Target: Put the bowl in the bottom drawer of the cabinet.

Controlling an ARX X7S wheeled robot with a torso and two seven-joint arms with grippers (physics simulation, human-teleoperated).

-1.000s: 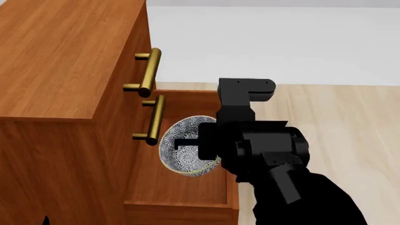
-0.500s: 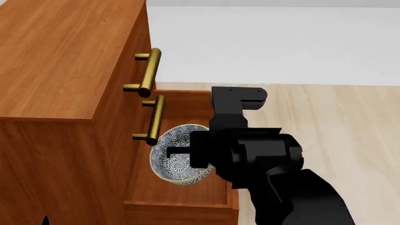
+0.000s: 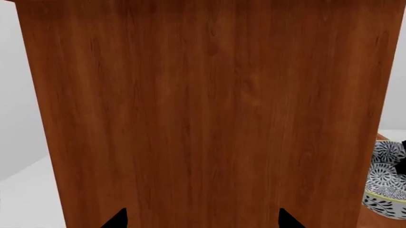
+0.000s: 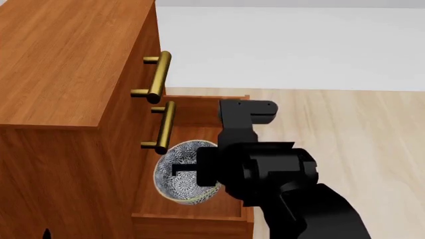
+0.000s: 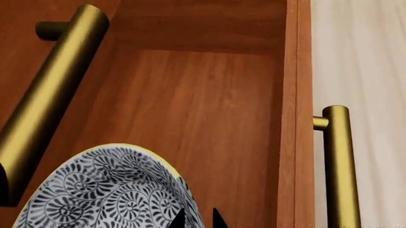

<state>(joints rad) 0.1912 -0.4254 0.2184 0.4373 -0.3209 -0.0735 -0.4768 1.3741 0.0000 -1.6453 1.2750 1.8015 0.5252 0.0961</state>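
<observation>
The bowl (image 4: 174,183), white with a blue-grey floral pattern, hangs tilted on edge inside the open bottom drawer (image 4: 192,110) of the cabinet (image 4: 59,59). My right gripper (image 4: 178,169) is shut on its rim. In the right wrist view the bowl (image 5: 101,194) sits low over the drawer's wooden floor (image 5: 209,118), with the right gripper (image 5: 198,219) pinching its yellowish rim. My left gripper (image 3: 201,221) stands open, facing the cabinet's plain side panel (image 3: 209,104). The bowl (image 3: 387,183) peeks past that panel's edge.
Two upper drawers are shut, and their brass handles (image 4: 158,77) (image 4: 164,127) stick out just above the bowl. The bottom drawer's own handle (image 5: 339,166) is on its outer front. Pale wood floor (image 4: 359,129) lies to the right of the drawer.
My right gripper has carried the bowl left and down, closer to the cabinet front and deeper into the open drawer. The bowl stays gripped.
</observation>
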